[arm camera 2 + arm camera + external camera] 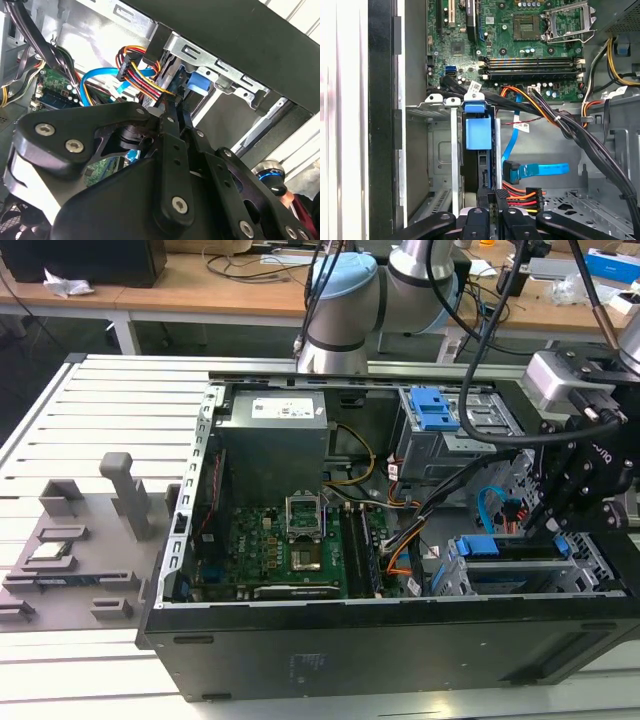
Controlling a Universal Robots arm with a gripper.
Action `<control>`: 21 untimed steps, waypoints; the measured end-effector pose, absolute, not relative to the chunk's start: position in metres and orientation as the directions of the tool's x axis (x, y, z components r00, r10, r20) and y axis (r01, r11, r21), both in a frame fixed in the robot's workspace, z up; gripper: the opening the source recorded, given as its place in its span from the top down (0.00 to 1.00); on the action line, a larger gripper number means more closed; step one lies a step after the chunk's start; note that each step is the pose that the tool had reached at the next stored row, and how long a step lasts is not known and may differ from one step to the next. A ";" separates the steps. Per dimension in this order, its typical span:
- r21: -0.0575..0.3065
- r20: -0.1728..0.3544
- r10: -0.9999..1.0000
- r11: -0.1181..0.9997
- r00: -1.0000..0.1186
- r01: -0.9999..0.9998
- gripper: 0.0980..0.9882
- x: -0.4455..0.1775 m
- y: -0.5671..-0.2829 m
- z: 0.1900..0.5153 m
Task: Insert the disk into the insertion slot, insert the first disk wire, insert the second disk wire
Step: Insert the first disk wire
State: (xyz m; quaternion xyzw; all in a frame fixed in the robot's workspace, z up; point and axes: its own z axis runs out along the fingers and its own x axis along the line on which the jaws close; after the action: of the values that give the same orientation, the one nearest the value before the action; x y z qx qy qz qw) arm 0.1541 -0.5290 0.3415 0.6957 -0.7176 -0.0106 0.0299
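Observation:
The disk (478,132), in its bright blue carrier, sits edge-on inside the insertion slot (437,150), a silver perforated cage at the case's near corner on the exterior view's right (455,575). My gripper (494,199) hangs right at the disk's rear edge, shut on the black plug of a red, orange and yellow wire bundle (522,194). In the second wrist view the fingertips (167,102) pinch together where those coloured wires (145,77) end. A flat blue wire (540,170) lies loose beside the disk, its plug end free. The gripper (545,525) stands above the disk (510,548).
A taller metal bay with a blue latch (432,408) stands behind the cage. Thick black cable bundles (580,135) cross above the open bay floor. The green motherboard (290,545) fills the case's middle. A grey fixture with parts (70,550) rests on the slatted table at the exterior view's left.

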 end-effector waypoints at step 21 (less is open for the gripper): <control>0.057 0.027 -0.999 0.032 -0.030 -0.998 0.93 0.155 -0.530 0.338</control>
State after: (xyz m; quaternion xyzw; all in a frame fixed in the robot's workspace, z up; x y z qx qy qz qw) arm 0.1546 -0.5296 0.3382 0.6957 -0.7176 -0.0110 0.0295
